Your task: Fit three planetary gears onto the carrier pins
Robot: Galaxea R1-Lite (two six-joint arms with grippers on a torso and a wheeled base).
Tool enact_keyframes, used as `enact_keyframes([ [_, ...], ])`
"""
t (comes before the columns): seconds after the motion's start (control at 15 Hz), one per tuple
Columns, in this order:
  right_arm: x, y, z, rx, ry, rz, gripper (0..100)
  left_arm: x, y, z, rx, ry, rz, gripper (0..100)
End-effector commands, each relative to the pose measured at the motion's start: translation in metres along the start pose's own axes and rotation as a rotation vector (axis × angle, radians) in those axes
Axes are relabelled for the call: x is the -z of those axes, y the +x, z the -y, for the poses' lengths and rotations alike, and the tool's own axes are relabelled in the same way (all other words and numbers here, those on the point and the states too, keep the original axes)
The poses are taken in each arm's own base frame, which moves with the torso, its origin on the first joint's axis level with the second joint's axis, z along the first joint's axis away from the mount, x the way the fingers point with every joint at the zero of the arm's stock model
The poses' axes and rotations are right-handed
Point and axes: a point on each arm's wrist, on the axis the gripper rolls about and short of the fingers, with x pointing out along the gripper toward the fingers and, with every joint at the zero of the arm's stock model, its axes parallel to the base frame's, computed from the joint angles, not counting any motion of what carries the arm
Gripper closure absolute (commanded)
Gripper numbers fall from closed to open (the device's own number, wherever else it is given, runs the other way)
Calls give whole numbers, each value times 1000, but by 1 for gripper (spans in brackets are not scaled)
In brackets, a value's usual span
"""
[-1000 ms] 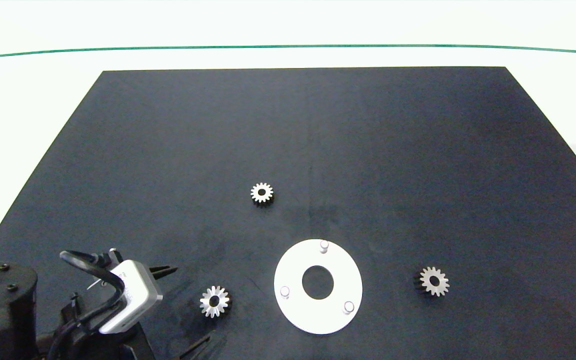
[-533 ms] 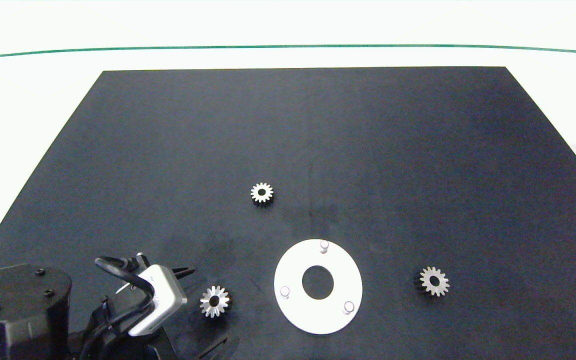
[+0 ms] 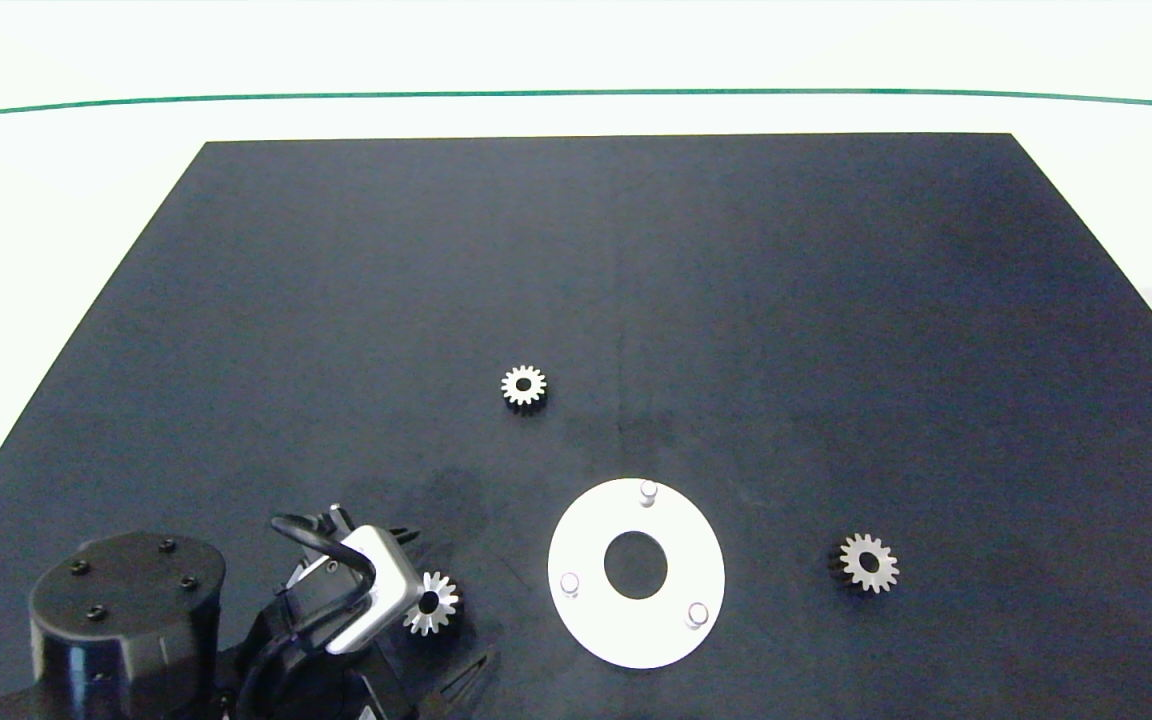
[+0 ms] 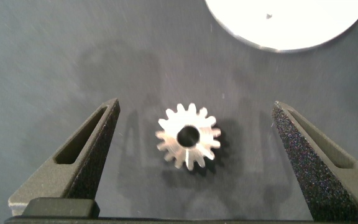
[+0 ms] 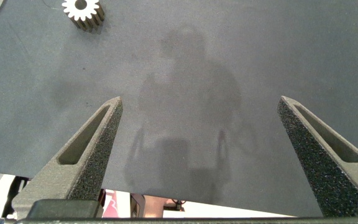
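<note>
The disc (image 3: 636,635) with three pins (image 3: 648,491) lies near the worktop's (image 3: 576,260) front edge. One gear (image 3: 869,562) lies right of it, one (image 3: 524,386) behind, one (image 3: 433,603) left, between the left hand's (image 4: 191,146) spread fingers (image 4: 95,146).

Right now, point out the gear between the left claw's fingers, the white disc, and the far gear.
Near gear (image 4: 188,144): left wrist view, face beside its centre hole.
White disc (image 3: 636,635): head view, bare near rim.
Far gear (image 3: 524,386): head view, centre.

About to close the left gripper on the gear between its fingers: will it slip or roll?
The gear lies flat, so rolling seems unlikely. Its shiny metal teeth may slip or twist against the fingers. It's probably rigid and dense for its size.
</note>
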Motion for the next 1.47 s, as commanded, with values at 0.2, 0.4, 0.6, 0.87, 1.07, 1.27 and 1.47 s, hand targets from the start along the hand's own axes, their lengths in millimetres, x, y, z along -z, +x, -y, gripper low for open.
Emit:
enact_keyframes([
  [0.2, 0, -1, 0, 0, -2, 6, 0, 9, 6, 4, 17, 7, -51, 0],
  [0.4, 1, -2, 0, 1, -1, 12, 0, 10, 8, 4, 17, 8, -59, 1],
  [0.6, 1, -3, 0, 2, -1, 18, 0, 10, 8, 4, 16, 7, -59, 7],
  [0.87, 1, -3, 0, 3, -1, 18, 0, 10, 7, 3, 10, 5, -57, 16],
  [1.07, 2, -3, 0, 4, -1, 22, 0, 11, 8, 2, 6, 7, -61, 22],
  [1.27, 5, -4, -1, 7, 0, 23, 0, 10, 8, 2, 5, 6, -56, 28],
  [1.47, 5, -4, -1, 8, 0, 25, 0, 9, 8, 1, 3, 5, -54, 34],
])
